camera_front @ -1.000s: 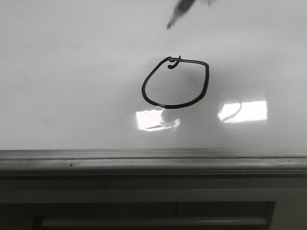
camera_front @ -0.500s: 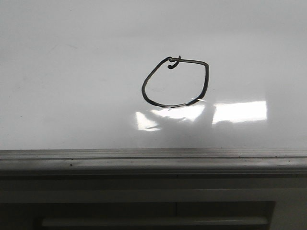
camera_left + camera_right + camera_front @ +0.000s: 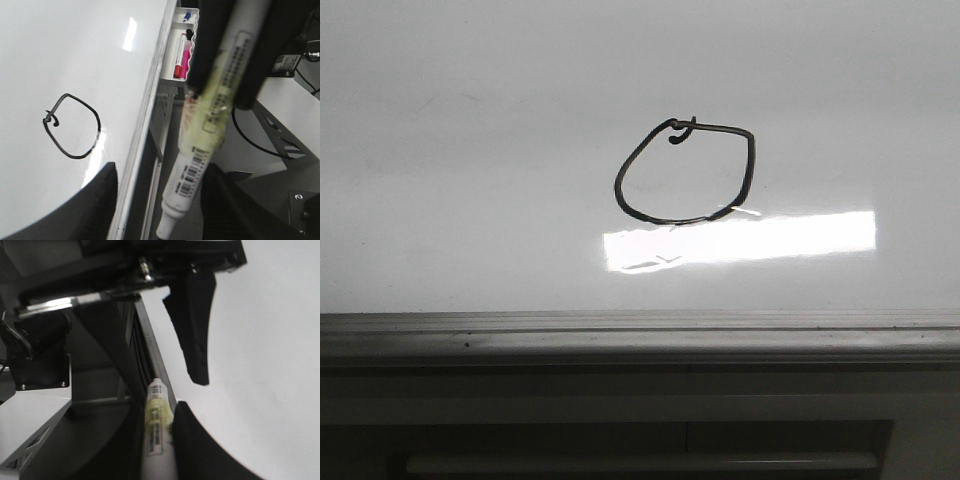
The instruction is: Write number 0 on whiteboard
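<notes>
Marker gone — number 0 (image 3: pixel 685 172) seemingly clear of left gripper (image 3: pixel 220 82).

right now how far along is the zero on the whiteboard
Done: the number 0 is drawn as a closed black loop on the whiteboard, lopsided, with a small hook at its top. In hand: the right gripper holds a marker off the board's edge, tip clear of the surface. The left gripper is open around the marker's end. Left: seemingly nothing to write, only putting the marker down.
</notes>
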{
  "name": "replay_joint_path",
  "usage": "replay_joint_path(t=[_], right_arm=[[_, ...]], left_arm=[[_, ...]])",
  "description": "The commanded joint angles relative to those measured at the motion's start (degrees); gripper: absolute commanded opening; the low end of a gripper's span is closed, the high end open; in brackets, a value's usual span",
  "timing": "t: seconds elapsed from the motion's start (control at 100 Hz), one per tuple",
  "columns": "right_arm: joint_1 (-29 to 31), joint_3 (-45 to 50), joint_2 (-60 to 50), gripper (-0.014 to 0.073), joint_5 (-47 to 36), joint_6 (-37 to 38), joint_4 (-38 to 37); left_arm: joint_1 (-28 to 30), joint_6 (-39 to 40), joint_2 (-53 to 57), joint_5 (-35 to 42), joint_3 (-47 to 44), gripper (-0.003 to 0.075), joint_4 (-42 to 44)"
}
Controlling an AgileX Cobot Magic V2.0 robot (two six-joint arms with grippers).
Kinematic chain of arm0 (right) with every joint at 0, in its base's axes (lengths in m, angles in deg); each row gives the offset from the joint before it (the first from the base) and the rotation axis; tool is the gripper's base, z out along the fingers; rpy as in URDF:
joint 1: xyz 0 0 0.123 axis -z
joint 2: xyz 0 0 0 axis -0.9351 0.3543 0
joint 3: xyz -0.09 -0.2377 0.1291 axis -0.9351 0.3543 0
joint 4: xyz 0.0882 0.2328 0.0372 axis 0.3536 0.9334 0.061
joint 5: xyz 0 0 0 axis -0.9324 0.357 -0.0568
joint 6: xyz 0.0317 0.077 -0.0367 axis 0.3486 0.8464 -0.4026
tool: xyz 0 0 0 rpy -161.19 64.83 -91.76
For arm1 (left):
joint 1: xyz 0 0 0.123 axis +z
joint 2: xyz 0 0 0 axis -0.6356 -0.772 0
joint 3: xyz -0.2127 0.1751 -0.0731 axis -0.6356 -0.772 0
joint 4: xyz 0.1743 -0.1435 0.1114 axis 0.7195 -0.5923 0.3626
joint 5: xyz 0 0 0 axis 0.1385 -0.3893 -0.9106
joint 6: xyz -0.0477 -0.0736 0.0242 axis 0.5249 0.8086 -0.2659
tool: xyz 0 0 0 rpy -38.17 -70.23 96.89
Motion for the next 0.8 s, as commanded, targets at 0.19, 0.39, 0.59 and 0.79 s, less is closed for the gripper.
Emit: replay_joint_path(t=[0.19,0.39,0.59,0.79], right_arm=[[-2.4,-1.5,-0.5,-0.005,-5.3,-0.7,-0.1],[-2.4,-1.5,-0.5,-0.005,-5.3,-0.7,0.7],[-2.4,-1.5,-0.5,-0.005,-5.5,-0.7,1.1],[-2.4,-1.5,-0.5,-0.004,-5.2,-0.7,1.5]], left_arm=[[-0.9,-0.2,-1.6,2.6,2.0,0.0342,-2.3],[-0.9,-0.2,-1.6,3.0,2.0,0.0125,-2.4],[-0.9,-0.2,-1.6,3.5,2.0,-0.002,-3.1],[-0.9,-0.2,-1.6,5.9,2.0,-0.002,-3.9]])
